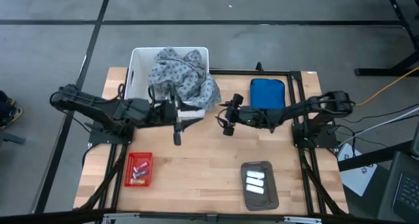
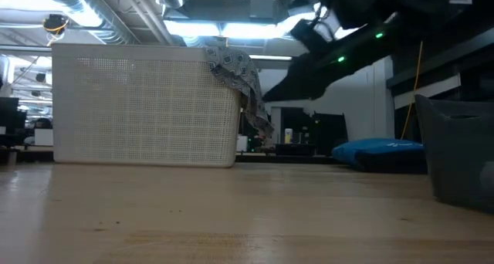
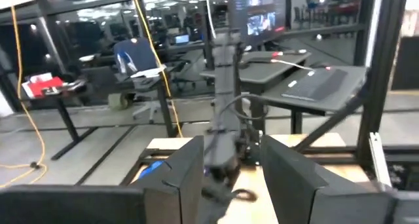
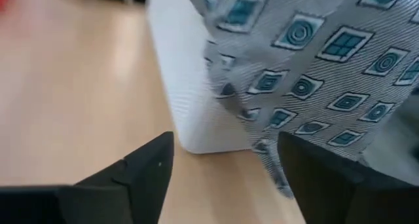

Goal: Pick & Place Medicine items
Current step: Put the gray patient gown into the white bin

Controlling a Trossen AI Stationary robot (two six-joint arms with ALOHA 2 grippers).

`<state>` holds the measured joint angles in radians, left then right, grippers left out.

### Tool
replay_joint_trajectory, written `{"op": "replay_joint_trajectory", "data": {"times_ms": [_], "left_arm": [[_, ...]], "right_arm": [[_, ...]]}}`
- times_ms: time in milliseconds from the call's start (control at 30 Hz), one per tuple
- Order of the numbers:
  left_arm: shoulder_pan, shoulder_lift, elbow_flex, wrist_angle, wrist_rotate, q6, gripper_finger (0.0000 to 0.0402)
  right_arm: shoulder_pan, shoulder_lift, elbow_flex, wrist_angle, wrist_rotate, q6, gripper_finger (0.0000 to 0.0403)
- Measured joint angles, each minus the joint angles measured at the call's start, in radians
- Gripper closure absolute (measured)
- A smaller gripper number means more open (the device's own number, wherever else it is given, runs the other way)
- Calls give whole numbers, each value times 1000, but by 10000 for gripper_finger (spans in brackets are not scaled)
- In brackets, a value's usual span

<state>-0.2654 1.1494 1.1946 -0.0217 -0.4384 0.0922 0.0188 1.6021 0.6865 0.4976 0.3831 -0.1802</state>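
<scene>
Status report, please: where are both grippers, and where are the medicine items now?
Left gripper open, empty, beside white bin. Right gripper open, empty, facing grey cloth. Medicine items on grey tray, more in red basket.

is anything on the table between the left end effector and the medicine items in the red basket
Nothing visible. In the high view the left end effector hangs open beside the white bin, and only bare wooden table lies between it and the red basket holding the medicine items. The right end effector is off to the other side.

No readable text, labels or numbers anywhere.
</scene>
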Motion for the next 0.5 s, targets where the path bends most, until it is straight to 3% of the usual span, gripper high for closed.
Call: {"op": "replay_joint_trajectory", "data": {"times_ms": [233,500], "left_arm": [[-100,12,0,24,-127,76,254],[-138,12,0,23,-153,80,254]], "right_arm": [[-37,105,68,-17,151,-24,93],[-96,141,73,-16,131,12,84]]}}
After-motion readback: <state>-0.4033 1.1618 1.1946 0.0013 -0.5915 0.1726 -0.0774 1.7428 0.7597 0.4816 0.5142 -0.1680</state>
